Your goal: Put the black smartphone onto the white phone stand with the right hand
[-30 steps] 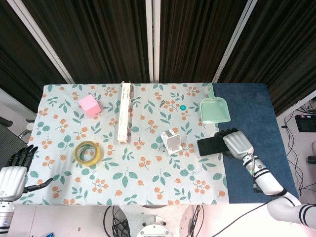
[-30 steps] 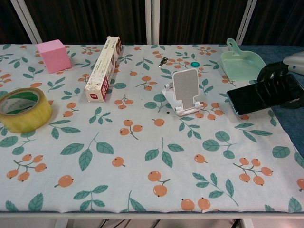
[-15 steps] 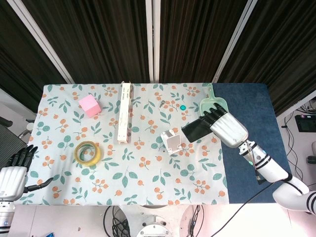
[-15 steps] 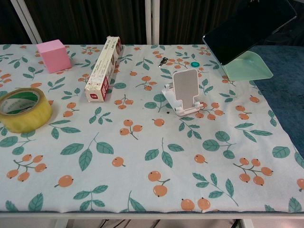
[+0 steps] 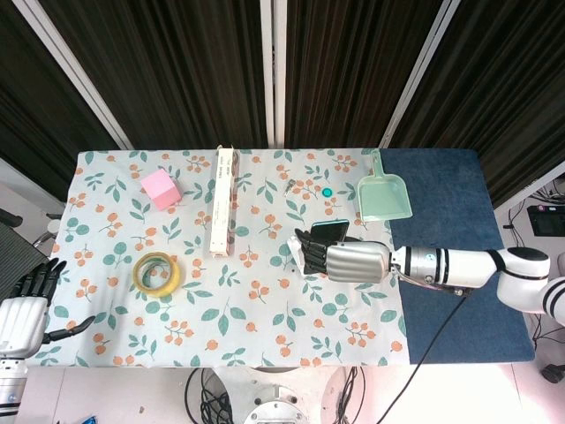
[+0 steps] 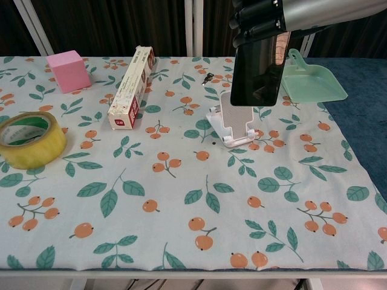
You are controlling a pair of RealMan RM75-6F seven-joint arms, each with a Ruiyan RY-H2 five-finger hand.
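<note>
Above the white plastic phone stand [image 6: 234, 121], the black slab-shaped smartphone [image 6: 259, 67] is seen held upright in the robot's right hand [image 6: 275, 17], its fingers closed around the top part of the handset and its lower edge hanging just over the stand's backrest without resting on it. Half a second earlier the phone was carried high and tilted near the mint-green plastic dustpan [image 6: 309, 80]; 1 second earlier it lay low at the edge of the dark blue cloth [image 6: 363, 109]. It has since been swung inward and turned to a near-vertical pose, facing the chest camera.

From the head view, the right hand [image 5: 346, 261] is shown lying across the stand, which is largely hidden beneath it, with only the phone's top end [image 5: 328, 229] visible beyond the fingers.

The transport stage is judged to be nearly complete, with lowering and release outstanding. A careful descent is likely to be needed so that the phone's bottom edge is caught by the stand's front lip; the light stand could be tipped or pushed if it is struck off-centre.

At the near left edge of the floral-clothed worktop [image 5: 265, 327], the left hand [image 5: 26, 311] is seen empty, fingers loosely apart, well away from the action.
</note>
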